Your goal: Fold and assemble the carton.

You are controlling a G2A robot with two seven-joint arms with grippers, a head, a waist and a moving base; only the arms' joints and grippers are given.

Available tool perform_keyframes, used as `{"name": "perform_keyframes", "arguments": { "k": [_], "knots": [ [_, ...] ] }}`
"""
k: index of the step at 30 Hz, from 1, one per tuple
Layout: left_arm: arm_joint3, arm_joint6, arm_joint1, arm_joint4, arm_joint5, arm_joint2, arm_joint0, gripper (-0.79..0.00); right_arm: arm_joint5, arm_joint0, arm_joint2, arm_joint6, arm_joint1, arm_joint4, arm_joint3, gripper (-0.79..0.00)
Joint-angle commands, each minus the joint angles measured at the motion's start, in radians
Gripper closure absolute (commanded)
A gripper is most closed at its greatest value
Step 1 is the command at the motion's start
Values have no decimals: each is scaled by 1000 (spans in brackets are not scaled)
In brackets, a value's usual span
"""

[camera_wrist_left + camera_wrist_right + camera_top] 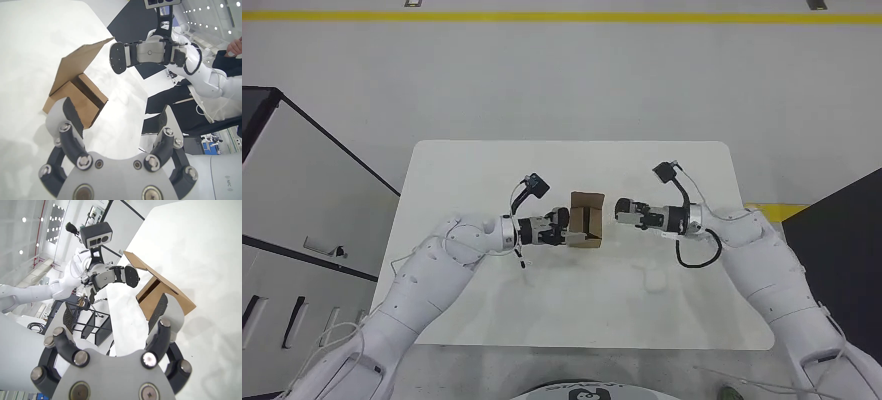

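Note:
A small brown carton (587, 217) stands near the middle of the white table (542, 300), its top open and one flap raised on the far side. My left gripper (566, 228) is open at the carton's left side. In the left wrist view one of its fingers (72, 115) lies against the carton (75, 89). My right gripper (621, 210) is open just right of the carton, apart from it. In the right wrist view the carton (162, 289) sits beyond one finger (160, 308). Each wrist view shows the other arm's gripper, the right gripper (147, 56) and the left gripper (121, 275), facing it across the carton.
The table's front half is bare white surface. A dark cabinet (282, 150) stands off the table's left edge and a dark panel (842, 230) off its right edge. A yellow floor line (562, 16) runs beyond the table's far edge.

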State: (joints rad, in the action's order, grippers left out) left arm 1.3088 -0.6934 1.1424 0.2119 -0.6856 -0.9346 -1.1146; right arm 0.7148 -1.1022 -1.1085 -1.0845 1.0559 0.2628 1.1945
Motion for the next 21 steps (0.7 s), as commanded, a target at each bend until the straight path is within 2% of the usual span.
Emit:
{"name": "perform_keyframes", "arguments": {
  "k": [1,10,12,20,21],
  "knots": [
    [-3,1,-4,-10,-18,-8,-12,-785,-13,6,-4,-34,-3,55,3,-785],
    [6,6,-5,-9,-33,-12,-14,-785,-39,13,-1,-51,-7,89,13,-785],
    [8,4,-4,-36,-18,-7,-26,-785,-51,3,-1,-34,-5,114,26,-785],
    [16,7,-22,-160,-68,-49,-108,-785,-47,3,-55,-68,-18,222,-14,-785],
    [26,12,-23,-158,-70,-53,-112,-563,-52,5,-55,-73,-18,250,-17,-785]
  ]
}}
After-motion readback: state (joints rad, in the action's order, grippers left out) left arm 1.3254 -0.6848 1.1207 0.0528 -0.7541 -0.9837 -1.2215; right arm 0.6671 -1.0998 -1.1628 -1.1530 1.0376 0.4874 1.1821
